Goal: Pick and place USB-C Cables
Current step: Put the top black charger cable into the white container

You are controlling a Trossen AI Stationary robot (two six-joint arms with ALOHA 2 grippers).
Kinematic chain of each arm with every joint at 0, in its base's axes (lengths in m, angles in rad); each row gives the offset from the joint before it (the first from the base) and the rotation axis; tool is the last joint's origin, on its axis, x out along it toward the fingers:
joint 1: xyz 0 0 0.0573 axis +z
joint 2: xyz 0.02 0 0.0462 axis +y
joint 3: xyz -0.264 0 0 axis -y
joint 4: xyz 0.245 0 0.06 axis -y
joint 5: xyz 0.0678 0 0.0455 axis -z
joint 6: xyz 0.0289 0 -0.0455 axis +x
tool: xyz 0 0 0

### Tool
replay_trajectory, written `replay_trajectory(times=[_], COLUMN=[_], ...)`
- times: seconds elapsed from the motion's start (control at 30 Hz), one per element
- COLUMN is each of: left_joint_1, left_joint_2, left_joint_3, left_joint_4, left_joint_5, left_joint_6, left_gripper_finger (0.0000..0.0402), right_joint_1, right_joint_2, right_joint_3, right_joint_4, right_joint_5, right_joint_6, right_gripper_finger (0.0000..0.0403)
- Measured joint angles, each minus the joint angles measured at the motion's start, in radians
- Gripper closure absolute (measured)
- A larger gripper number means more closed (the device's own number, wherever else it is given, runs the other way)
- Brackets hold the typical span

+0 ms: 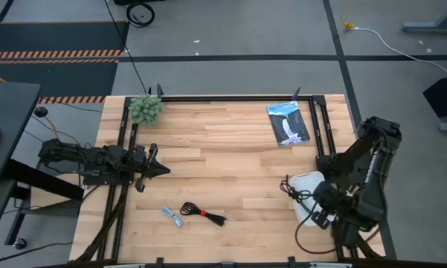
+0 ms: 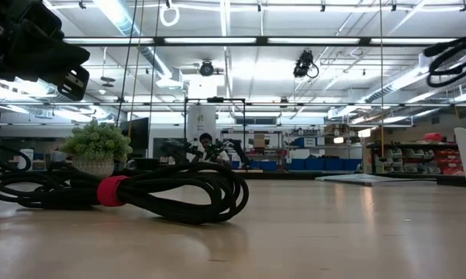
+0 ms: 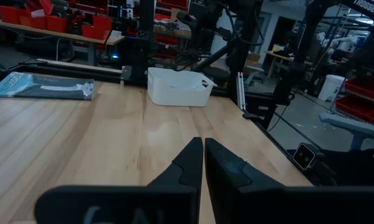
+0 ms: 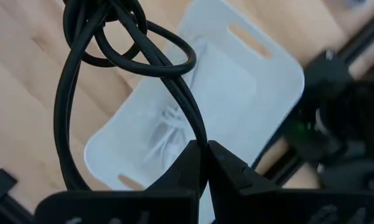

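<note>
A black USB-C cable with a red band lies coiled on the table near the front edge, and a pale blue cable lies just left of it. My right gripper is above the white tray, shut on a second black cable. A pale cord lies inside the tray. My left gripper hovers shut over the table's left side, touching nothing. My right gripper pinches a few strands of the black cable's loop between its two fingers, coming from above and pointing down. The cable is lifted clear, and its loops hang slack below the fingertips over the tray.
A dark blue printed packet lies flat near the far right corner. A small potted plant stands at the far left corner. A black frame rail runs along the table's edges. Bare wood spans the middle.
</note>
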Motion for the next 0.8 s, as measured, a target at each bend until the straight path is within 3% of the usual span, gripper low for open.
replay_trajectory(times=[0.33, 0.43, 0.8], left_joint_1=[0.000, 0.000, 0.000], left_joint_2=[0.000, 0.000, 0.000], left_joint_3=[0.000, 0.000, 0.000], left_joint_4=[0.000, 0.000, 0.000], left_joint_5=[0.000, 0.000, 0.000], left_joint_6=[0.000, 0.000, 0.000], left_gripper_finger=[0.0377, 0.0377, 0.0377], right_joint_1=[0.090, 0.085, 0.072], right_joint_2=[0.000, 0.001, 0.001], right_joint_3=[-0.049, -0.073, -0.076], right_joint_4=[0.000, -0.001, 0.025], right_joint_5=[-0.140, -0.230, -0.299], right_joint_6=[0.325, 0.339, 0.339], right_gripper_finger=[0.0380, 0.0380, 0.0379])
